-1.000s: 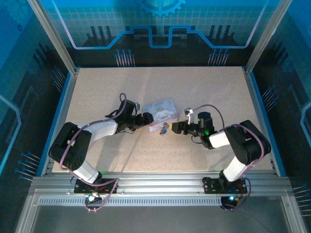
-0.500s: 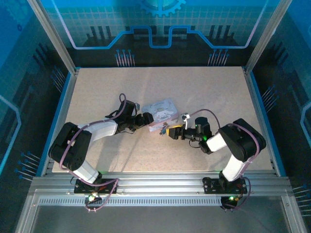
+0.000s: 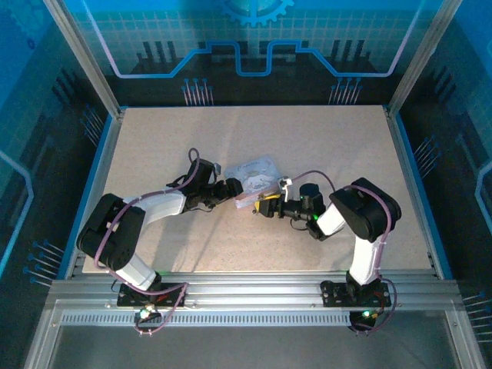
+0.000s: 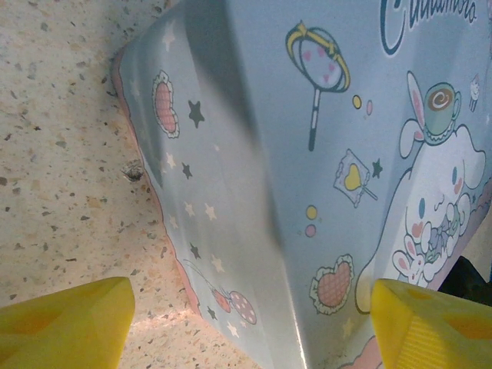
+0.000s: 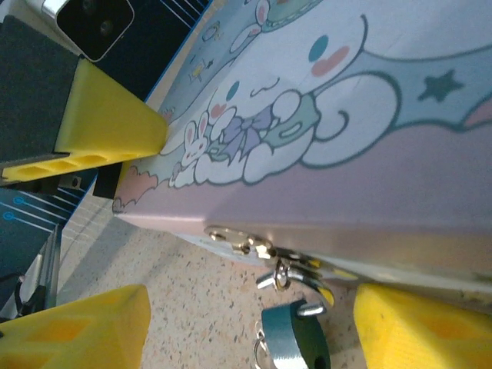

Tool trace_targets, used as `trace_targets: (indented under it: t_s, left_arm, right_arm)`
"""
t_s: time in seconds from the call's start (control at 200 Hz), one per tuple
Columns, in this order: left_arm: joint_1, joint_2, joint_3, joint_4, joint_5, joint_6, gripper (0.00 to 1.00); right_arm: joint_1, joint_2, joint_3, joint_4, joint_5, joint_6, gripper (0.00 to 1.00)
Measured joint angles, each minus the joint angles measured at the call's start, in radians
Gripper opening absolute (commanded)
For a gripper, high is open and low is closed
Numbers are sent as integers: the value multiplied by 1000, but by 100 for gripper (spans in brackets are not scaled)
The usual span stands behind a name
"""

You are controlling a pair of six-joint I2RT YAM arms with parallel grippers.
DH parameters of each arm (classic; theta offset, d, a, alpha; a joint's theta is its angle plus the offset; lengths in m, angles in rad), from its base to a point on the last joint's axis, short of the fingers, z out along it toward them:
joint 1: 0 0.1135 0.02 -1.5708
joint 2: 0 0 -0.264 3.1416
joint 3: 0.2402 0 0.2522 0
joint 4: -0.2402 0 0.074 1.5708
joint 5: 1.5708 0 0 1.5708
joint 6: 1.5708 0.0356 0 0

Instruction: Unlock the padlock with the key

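The padlock (image 5: pixel 296 350) hangs from the box (image 5: pixel 369 177) hasp (image 5: pixel 246 242), body toward the tabletop (image 5: pixel 196 284), straight ahead between the right gripper (image 5: pixel 252 307)'s wide-open, empty fingers. The left gripper (image 4: pixel 252 296), also spread, straddles the box's other end.

Tin box (image 5: pixel 369 154) close behind padlock (image 5: pixel 292 347)

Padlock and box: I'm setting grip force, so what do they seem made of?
Padlock: likely metal, with a dark teal body and a shiny silvery shackle. Box: probably printed tin, judging by its smooth pastel panels, soft glare and bright metal hasp.
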Motion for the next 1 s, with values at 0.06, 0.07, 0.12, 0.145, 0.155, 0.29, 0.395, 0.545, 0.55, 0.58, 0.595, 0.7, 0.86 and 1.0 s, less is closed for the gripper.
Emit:
trace_targets:
  t_s: [0.06, 0.07, 0.12, 0.145, 0.155, 0.29, 0.395, 0.545, 0.55, 0.58, 0.595, 0.7, 0.86, 1.0]
  left_arm:
    - [0, 0, 0, 0, 0, 0, 80]
    - [0, 0, 0, 0, 0, 0, 80]
    - [0, 0, 0, 0, 0, 0, 80]
    - [0, 0, 0, 0, 0, 0, 80]
    - [0, 0, 0, 0, 0, 0, 80]
    - [0, 0, 0, 1, 0, -5, 80]
    - [0, 0, -1, 3, 0, -11, 80]
    - [0, 0, -1, 3, 0, -19, 80]
    - [0, 0, -1, 3, 0, -19, 80]
    - [0, 0, -1, 3, 0, -20, 80]
    - [0, 0, -1, 3, 0, -21, 80]
    - [0, 0, -1, 3, 0, -24, 80]
    - [0, 0, -1, 3, 0, -26, 80]
    - [0, 0, -2, 4, 0, -26, 80]
  right_arm:
    - [0, 9, 3, 12, 1, 2, 70]
    - [0, 10, 4, 14, 1, 3, 70]
    - [0, 17, 7, 21, 0, 5, 69]
    - [0, 20, 9, 25, 0, 5, 68]
    - [0, 21, 9, 25, 0, 5, 68]
    - [0, 41, 18, 44, -6, 9, 64]
    - [0, 52, 19, 59, -18, 12, 61]
    - [0, 56, 19, 61, -25, 18, 57]
    - [0, 56, 19, 61, -25, 18, 57]
    - [0, 56, 19, 60, -26, 19, 57]
    - [0, 56, 19, 60, -26, 20, 56]
    - [0, 58, 19, 60, -28, 22, 53]
    - [-1, 58, 19, 58, -29, 28, 49]
    - [-1, 62, 19, 55, -29, 34, 43]
